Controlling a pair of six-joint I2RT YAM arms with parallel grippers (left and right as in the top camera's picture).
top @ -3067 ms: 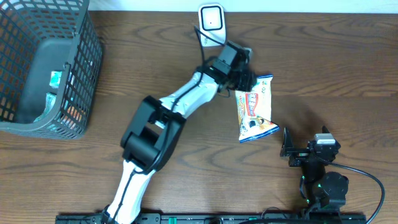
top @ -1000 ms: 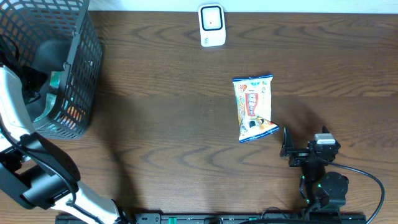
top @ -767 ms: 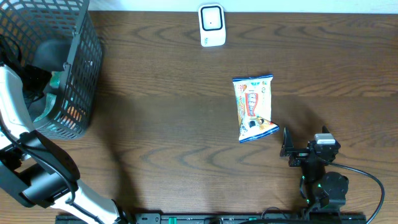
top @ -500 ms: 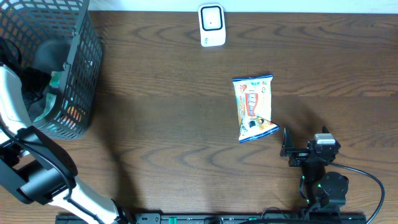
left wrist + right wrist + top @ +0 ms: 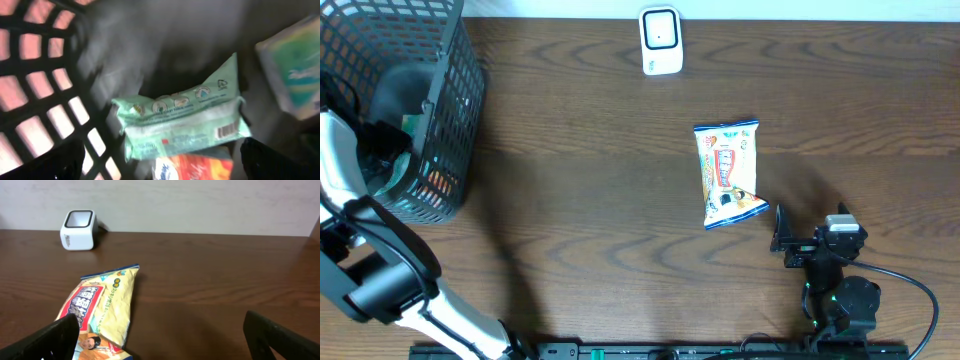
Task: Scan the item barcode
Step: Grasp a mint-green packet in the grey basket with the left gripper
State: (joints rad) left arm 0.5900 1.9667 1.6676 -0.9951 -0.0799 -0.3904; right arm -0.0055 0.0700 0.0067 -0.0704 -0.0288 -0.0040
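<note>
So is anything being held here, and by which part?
Nothing held: left end effector open above a pale green plastic packet in the grey mesh basket, right end effector open.

Overhead view bright and even; a soft shadow lies on the bench [image 5: 620, 190] just right of the snack packet [image 5: 727, 172]. Left wrist view dim and smeared inside the basket [image 5: 45, 130], with pink light through the mesh. Right wrist view crisp.
</note>
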